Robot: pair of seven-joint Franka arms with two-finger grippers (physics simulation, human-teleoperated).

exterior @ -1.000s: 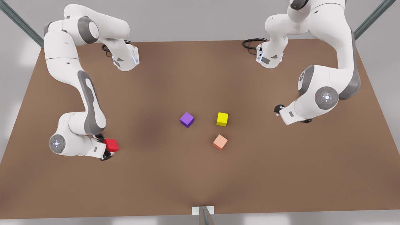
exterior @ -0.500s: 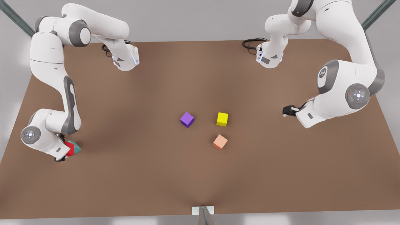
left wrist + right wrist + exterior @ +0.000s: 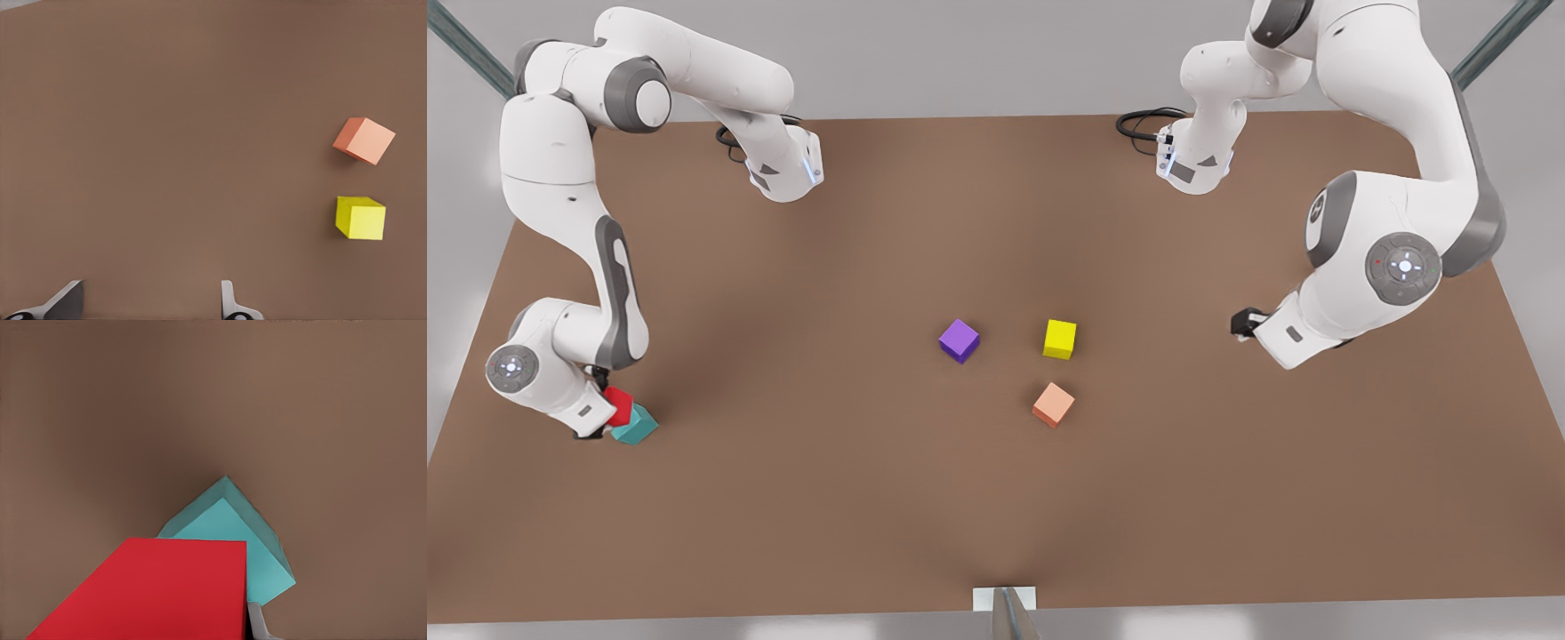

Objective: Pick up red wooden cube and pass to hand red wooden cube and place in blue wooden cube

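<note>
The red wooden cube [image 3: 617, 405] is held in my right gripper [image 3: 607, 414] at the front view's far left, low over the table. It sits partly over the teal blue wooden cube [image 3: 637, 427], which rests on the table just beside and below it. In the right wrist view the red cube [image 3: 160, 590] is close in front, the teal cube [image 3: 233, 533] is behind its edge, and one grey fingertip [image 3: 259, 627] pokes out beside it. My left gripper [image 3: 1240, 322] waits at the front view's right. Its fingers [image 3: 230, 303] stand open with nothing between them.
A purple cube [image 3: 959, 340], a yellow cube [image 3: 1059, 339] and a pale salmon cube [image 3: 1054, 404] lie near the middle of the brown table [image 3: 996, 498]. The yellow cube [image 3: 361, 218] and the salmon cube [image 3: 365, 139] also appear in the left wrist view. The table's left edge is several cube-widths from the teal cube.
My right gripper carried the red cube toward the front view's left, to the teal cube, then shifted slightly back, uncovering more of it. The left arm swung a little right, then back.
</note>
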